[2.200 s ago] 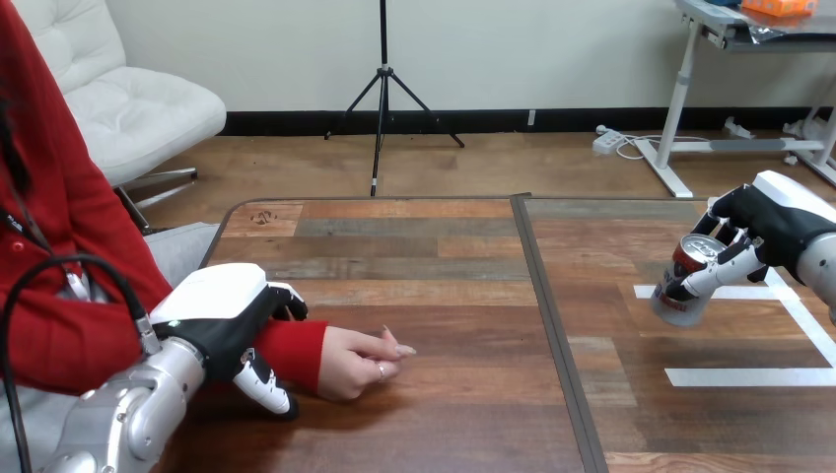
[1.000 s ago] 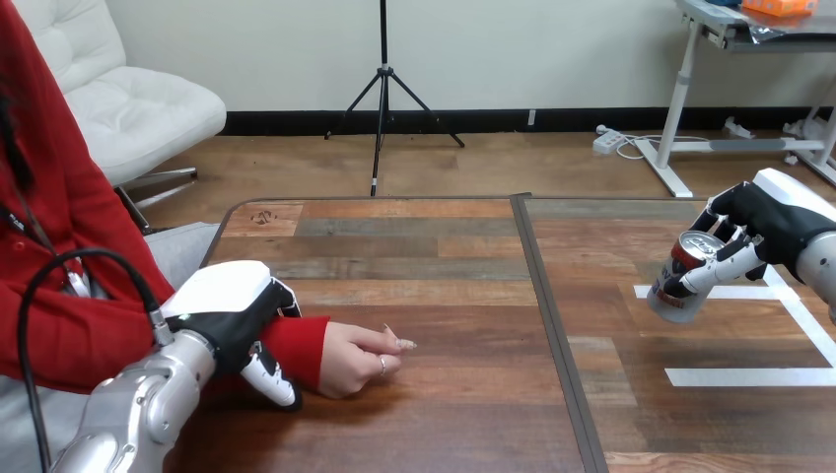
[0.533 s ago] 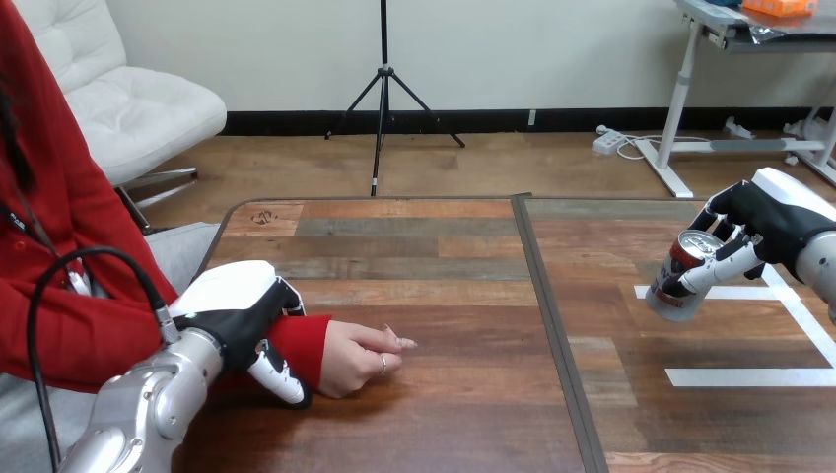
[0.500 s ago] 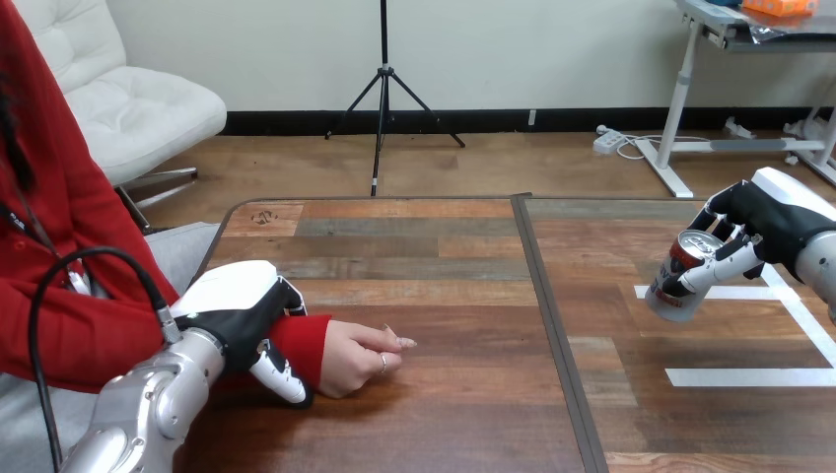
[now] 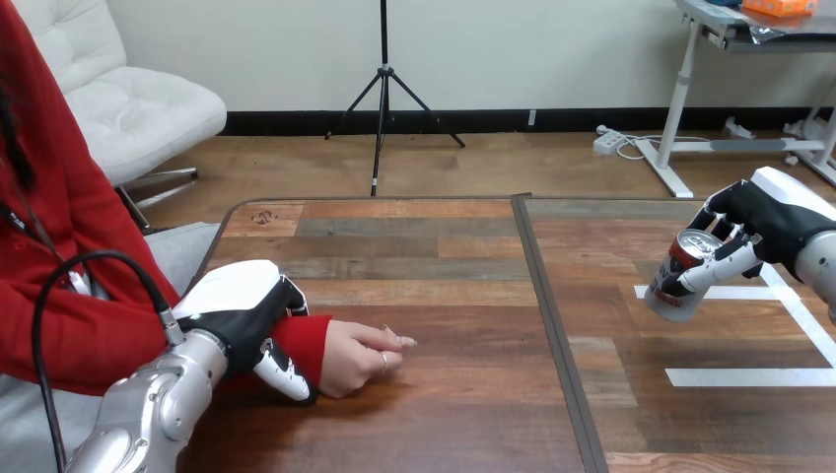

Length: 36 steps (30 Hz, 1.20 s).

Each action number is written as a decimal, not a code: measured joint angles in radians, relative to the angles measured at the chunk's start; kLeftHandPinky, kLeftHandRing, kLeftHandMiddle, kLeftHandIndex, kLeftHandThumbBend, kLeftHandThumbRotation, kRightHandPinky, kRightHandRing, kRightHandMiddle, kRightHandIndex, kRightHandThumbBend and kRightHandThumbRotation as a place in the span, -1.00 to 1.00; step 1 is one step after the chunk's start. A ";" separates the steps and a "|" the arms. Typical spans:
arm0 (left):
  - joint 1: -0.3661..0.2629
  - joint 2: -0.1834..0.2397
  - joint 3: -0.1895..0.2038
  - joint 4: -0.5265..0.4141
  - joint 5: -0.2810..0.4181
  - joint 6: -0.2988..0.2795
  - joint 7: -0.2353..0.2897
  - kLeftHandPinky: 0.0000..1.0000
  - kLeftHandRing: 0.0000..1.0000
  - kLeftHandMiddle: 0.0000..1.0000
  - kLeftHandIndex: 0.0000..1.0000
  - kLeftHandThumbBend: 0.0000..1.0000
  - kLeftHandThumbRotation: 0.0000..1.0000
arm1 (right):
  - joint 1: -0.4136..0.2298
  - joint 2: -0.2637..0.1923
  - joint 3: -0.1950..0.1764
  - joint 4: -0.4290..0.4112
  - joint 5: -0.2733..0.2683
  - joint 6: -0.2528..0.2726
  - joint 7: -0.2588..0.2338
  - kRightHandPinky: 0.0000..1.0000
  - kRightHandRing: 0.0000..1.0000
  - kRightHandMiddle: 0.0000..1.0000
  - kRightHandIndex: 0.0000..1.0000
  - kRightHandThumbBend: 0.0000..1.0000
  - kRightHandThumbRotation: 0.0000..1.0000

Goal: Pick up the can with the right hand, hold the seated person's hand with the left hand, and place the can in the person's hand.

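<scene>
**Q:** What is the task's thing made of, and where is it?
**A:** It is a cylindrical metal can (image 5: 678, 281) with a smooth red and pale silver wall and a bright round rim at the top. It is held in the air above the right half of the table (image 5: 444, 258). The table has a flat top of brown wooden planks, split by a dark straight strip (image 5: 552, 325). White tape lines (image 5: 749, 375) lie as flat bands on the wood below the can and to its right.

**Q:** Which way does the can point?
**A:** Its long axis is tilted. The open-rimmed top leans up and to the right, and the base points down and to the left.

**Q:** How do the two hands stand?
**A:** The right hand (image 5: 767, 219) is black with a hard white shell, and its jointed fingers (image 5: 712, 271) are wrapped round the can's wall. At the near left, the left hand (image 5: 237, 305) has its fingers (image 5: 281, 367) curled round the person's wrist, over a soft red sleeve (image 5: 296, 340). The person's hand (image 5: 357, 360) rests on the table, loosely closed and pointing right. It is well apart from the can.
</scene>
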 measured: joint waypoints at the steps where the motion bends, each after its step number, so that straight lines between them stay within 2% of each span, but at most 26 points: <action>1: 0.000 0.000 0.000 0.001 0.000 0.000 0.001 -0.43 -0.31 -0.17 -0.19 0.56 -1.00 | 0.000 0.000 0.000 0.000 0.000 -0.001 0.000 -0.32 -0.26 -0.16 -0.07 0.56 -1.00; 11: -0.006 -0.002 -0.003 0.014 0.000 -0.005 0.008 -0.29 -0.22 -0.10 -0.18 0.54 -1.00 | 0.000 0.000 0.000 0.000 0.000 -0.003 0.000 -0.29 -0.25 -0.15 -0.06 0.55 -1.00; 22: -0.018 -0.002 -0.003 0.034 -0.008 -0.010 0.008 -0.49 -0.38 -0.22 -0.22 0.50 -1.00 | 0.000 0.000 0.000 0.000 0.000 -0.003 -0.001 -0.25 -0.21 -0.13 -0.07 0.53 -1.00; 36: -0.019 -0.002 -0.002 0.041 -0.026 -0.018 0.020 -0.59 -0.47 -0.30 -0.28 0.46 -1.00 | 0.000 0.001 -0.005 0.000 0.011 -0.015 -0.021 -0.30 -0.26 -0.15 -0.07 0.52 -1.00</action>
